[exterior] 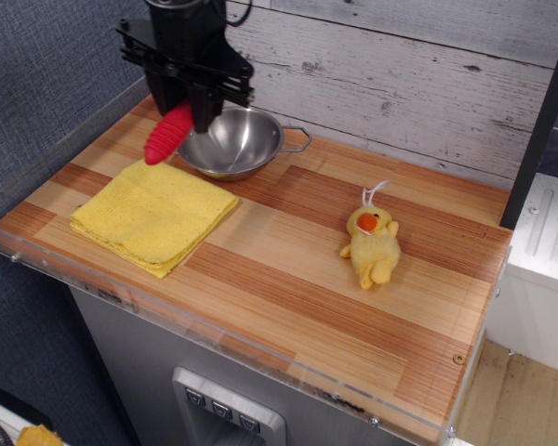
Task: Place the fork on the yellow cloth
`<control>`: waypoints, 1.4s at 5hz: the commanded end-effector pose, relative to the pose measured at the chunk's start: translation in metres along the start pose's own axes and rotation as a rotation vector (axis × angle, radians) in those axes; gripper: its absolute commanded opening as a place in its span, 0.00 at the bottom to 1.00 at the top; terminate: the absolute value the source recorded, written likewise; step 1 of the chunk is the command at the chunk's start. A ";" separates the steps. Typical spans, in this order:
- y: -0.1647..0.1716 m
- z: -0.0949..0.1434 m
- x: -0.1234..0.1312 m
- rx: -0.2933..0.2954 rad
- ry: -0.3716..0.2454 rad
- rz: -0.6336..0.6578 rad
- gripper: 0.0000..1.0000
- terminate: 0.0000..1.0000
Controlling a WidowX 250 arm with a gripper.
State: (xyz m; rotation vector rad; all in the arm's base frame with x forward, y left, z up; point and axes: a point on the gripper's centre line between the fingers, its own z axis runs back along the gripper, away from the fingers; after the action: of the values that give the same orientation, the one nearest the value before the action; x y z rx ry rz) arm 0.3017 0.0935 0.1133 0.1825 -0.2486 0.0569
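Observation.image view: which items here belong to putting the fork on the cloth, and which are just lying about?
Part of the job:
- red ribbed-handled fork, held in the black end effector
- folded square yellow cloth

Lying about:
- round steel bowl with loop handles
- small yellow plush duck

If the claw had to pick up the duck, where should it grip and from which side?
Grip the duck across its body, just below the head, coming straight from above. It lies flat on the table with open space all around, and the body looks like its widest soft part.
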 end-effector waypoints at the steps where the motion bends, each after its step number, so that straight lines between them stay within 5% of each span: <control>1: 0.022 -0.004 -0.021 0.017 0.009 0.042 0.00 0.00; 4: 0.025 -0.064 -0.058 -0.073 0.135 0.109 0.00 0.00; 5: 0.017 -0.086 -0.064 -0.154 0.155 0.159 0.00 0.00; 7: 0.010 -0.095 -0.066 -0.162 0.171 0.142 0.00 0.00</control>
State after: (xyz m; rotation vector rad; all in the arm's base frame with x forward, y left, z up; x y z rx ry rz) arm 0.2638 0.1239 0.0084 -0.0040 -0.0926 0.1969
